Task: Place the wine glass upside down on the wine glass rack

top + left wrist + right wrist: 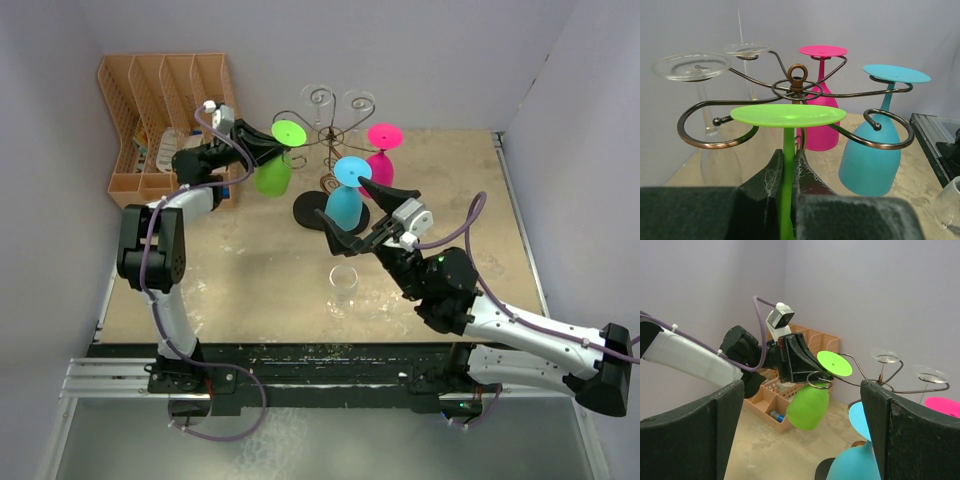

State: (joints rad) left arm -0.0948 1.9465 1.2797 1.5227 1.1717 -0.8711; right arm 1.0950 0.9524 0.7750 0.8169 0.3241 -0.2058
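Green wine glass (pixel 788 115) is upside down, with the left gripper (pixel 788 165) pinched tight on its stem, at the left side of the wine glass rack (pixel 797 80). Can't tell if it's hooked. Right gripper (pixel 362 215) gapes wide and empty beside the hanging blue glass (pixel 345 205). A clear glass (pixel 343 285) stands nearer.

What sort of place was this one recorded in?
Probably a lab test cell, not a kitchen: plain walls box in one table, a metal rail runs along its near edge, and the rack looks like a prop.
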